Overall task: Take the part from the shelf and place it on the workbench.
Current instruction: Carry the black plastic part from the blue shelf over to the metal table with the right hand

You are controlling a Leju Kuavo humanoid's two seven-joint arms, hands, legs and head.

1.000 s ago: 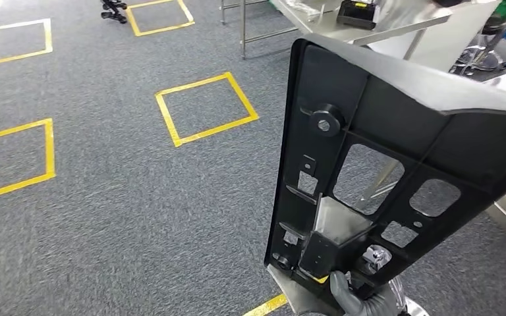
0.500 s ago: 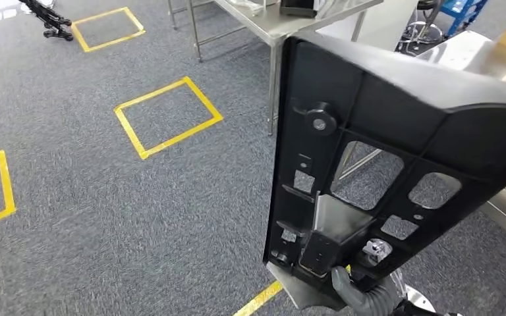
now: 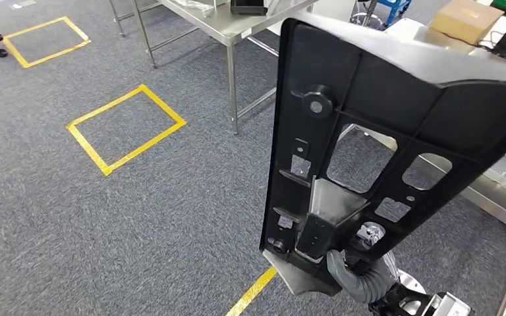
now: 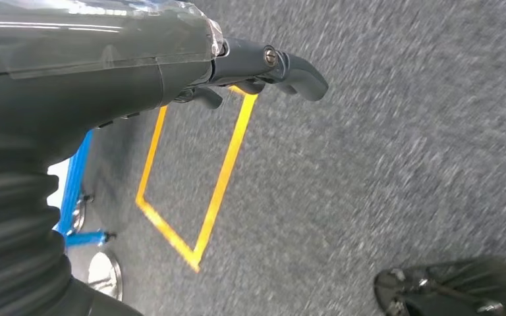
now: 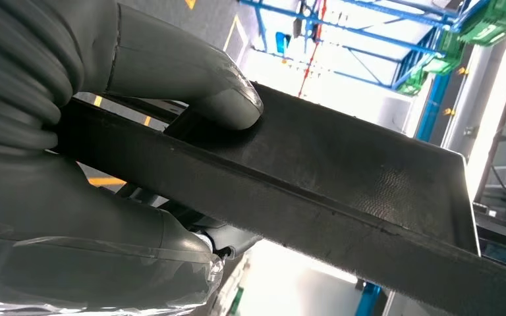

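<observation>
A large black plastic part (image 3: pixel 369 99), a ribbed panel with several cut-outs, stands upright in front of me in the head view. My right hand (image 3: pixel 359 280) grips it at its lower edge. In the right wrist view the thumb (image 5: pixel 191 79) presses on the part's flat face (image 5: pixel 342 184), with the other fingers under its edge. My left hand (image 4: pixel 263 66) hangs over the grey carpet with nothing in it, its fingers loosely bent. A steel workbench (image 3: pixel 197 16) stands ahead, partly hidden behind the part.
Yellow tape squares (image 3: pixel 125 128) mark the grey carpet at the left. Another steel surface (image 3: pixel 501 191) runs along the right, and a cardboard box (image 3: pixel 464 18) sits at the far right. Blue frames (image 5: pixel 342 39) rise in the background.
The whole picture has shifted: the camera has turned, so the yellow squares slid left and the steel workbench came closer. The part stays in my right hand's grip.
</observation>
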